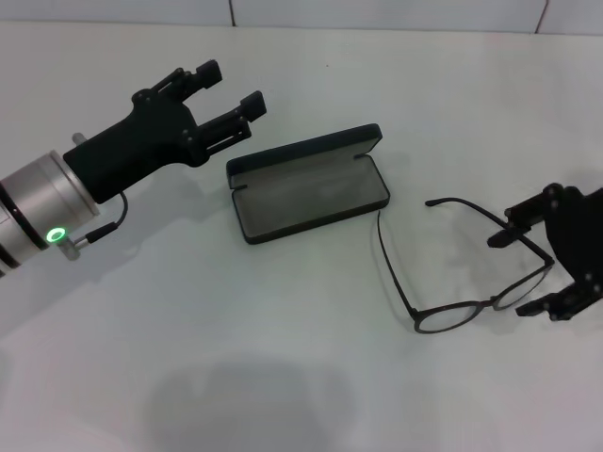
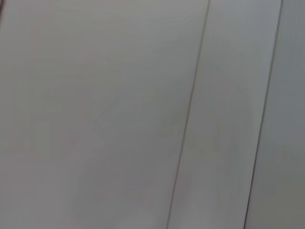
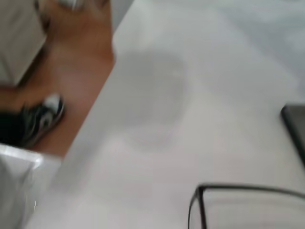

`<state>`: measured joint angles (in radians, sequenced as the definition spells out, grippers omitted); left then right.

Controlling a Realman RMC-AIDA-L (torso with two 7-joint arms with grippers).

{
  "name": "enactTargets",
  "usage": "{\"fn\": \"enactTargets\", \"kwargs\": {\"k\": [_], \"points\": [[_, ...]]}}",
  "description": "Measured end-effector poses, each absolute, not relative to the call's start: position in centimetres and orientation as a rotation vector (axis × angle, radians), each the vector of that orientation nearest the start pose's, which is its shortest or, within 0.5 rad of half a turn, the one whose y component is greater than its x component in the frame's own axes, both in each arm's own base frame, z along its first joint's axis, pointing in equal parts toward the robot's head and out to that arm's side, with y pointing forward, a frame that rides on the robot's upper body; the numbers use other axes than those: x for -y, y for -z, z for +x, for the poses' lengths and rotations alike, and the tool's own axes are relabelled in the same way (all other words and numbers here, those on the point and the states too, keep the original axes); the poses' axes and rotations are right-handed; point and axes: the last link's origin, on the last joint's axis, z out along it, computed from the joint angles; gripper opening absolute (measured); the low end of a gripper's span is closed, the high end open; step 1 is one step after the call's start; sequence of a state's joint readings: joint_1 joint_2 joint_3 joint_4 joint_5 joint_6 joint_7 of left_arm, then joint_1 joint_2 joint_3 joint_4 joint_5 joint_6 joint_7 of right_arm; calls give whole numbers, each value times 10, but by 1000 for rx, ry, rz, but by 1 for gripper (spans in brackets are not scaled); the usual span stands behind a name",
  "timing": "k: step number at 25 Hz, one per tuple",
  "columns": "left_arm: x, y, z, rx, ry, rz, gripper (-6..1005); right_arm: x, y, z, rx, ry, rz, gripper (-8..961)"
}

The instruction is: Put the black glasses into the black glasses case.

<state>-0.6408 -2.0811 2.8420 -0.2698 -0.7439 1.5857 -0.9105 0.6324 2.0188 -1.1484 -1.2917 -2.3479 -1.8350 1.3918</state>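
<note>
Looking down, head view: black glasses case [image 1: 309, 184] lies open on the white table [image 1: 283, 358], grey lining up. Black glasses [image 1: 471, 282] rest just right of it, temples unfolded. Right gripper [image 1: 529, 273] straddles the right lens end, fingers spread, not closed. Left gripper [image 1: 226, 94] hovers left of the case, fingers apart, empty. Left wrist view: bare surface only. Right wrist view: the glasses' frame [image 3: 238, 200], the case's corner [image 3: 296, 129].

White table [image 1: 283, 377], soft shadows; pale seamed wall [image 1: 377, 11] behind; orange-brown floor [image 3: 81, 81] beside table
</note>
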Motion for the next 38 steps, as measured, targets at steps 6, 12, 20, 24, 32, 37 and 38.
{"fn": "enactTargets", "kwargs": {"k": [6,12,20,24,32,37,38], "points": [[-333,12,-273,574,1067,-2260,806,-342,-3,166,595,603,-3086,745],[-336,16,-275,593,1034,-2256,841,-339,29,162,709,727,-3041,745],[-335,17,-278,595,1012,-2252,841,-334,54,162,798,821,-3039,593],[-335,18,-279,599,1009,-2251,841,-335,56,163,794,829,-3036,577],[-335,17,-280,611,1012,-2248,841,-335,56,166,779,838,-3036,327],[-331,18,-281,615,1016,-2256,839,-333,33,164,718,746,-3063,228],[-330,19,-281,614,1017,-2263,839,-332,26,164,708,710,-3071,208]]}}
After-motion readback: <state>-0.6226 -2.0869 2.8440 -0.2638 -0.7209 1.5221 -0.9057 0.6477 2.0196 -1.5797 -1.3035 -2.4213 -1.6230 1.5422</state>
